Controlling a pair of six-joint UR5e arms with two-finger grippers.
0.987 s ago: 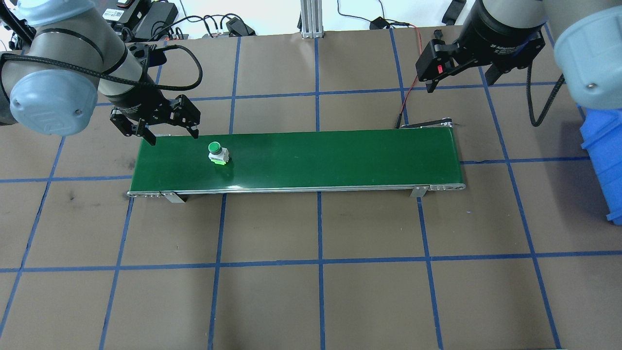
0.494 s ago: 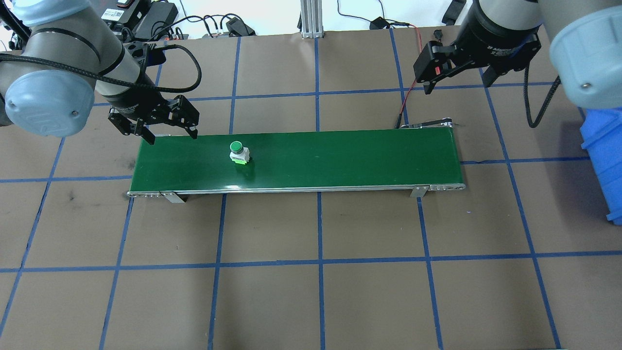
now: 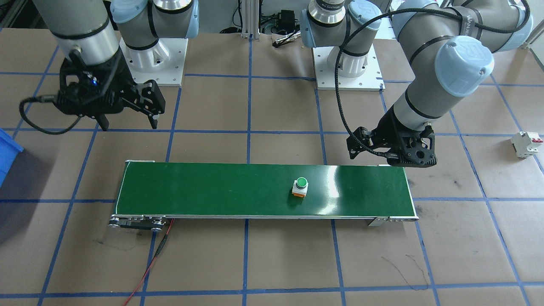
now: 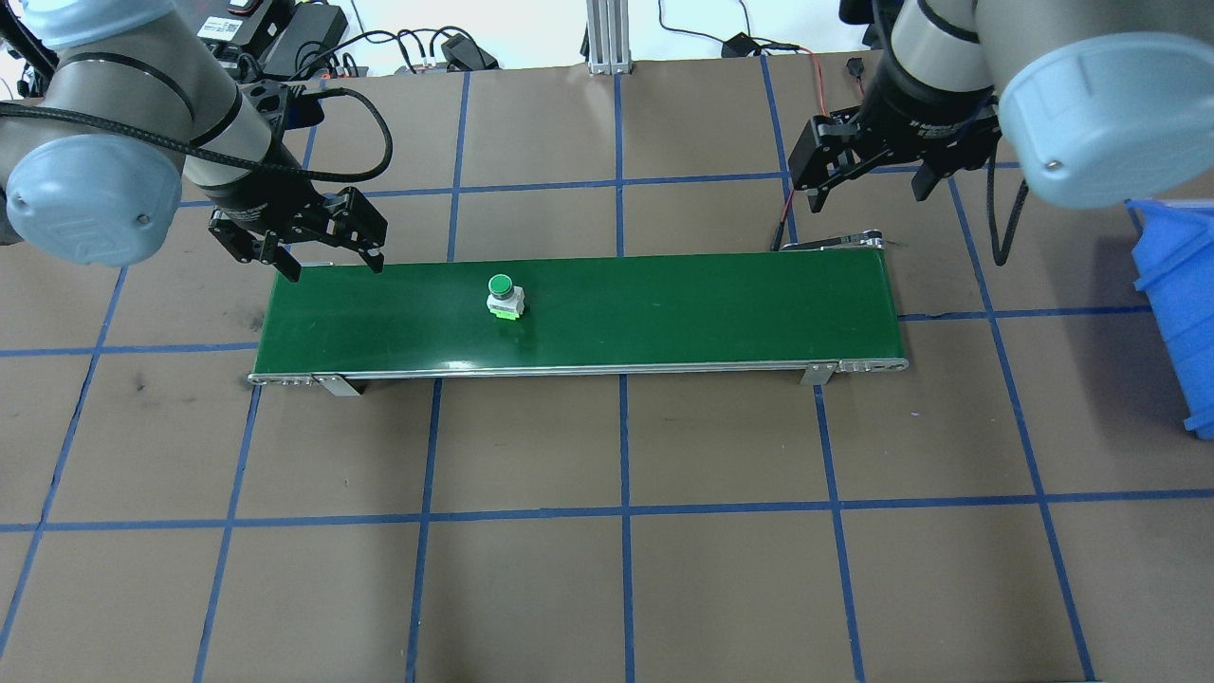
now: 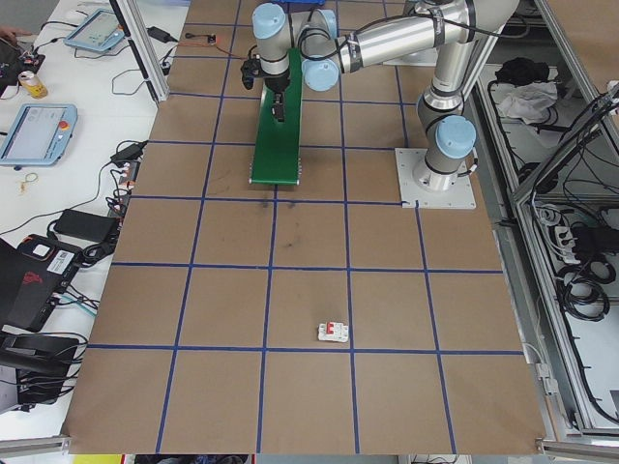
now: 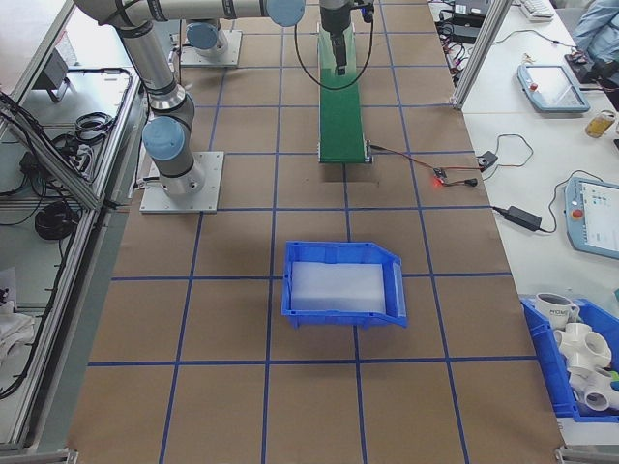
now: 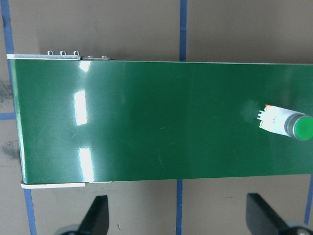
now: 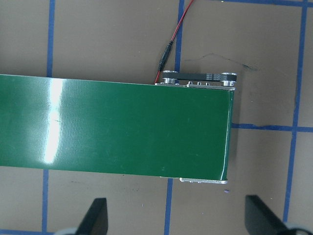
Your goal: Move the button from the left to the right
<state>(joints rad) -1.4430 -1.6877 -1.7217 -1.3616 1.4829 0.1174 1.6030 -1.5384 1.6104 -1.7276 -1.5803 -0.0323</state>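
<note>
Button [image 4: 502, 295] sitting upright on green belt [image 4: 664, 313], left of middle; left gripper [image 4: 327, 254] and right gripper [image 4: 873, 175] both hanging spread, empty; right should be waiting at belt's end, closing squarely on the white body.

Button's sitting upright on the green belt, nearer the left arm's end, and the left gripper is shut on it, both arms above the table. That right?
Not quite. The left gripper is open and holds nothing; it hangs by the belt's end, apart from the button, as the overhead exterior view shows. The rest stands: the button is upright on the belt, nearer the left arm's end.
</note>
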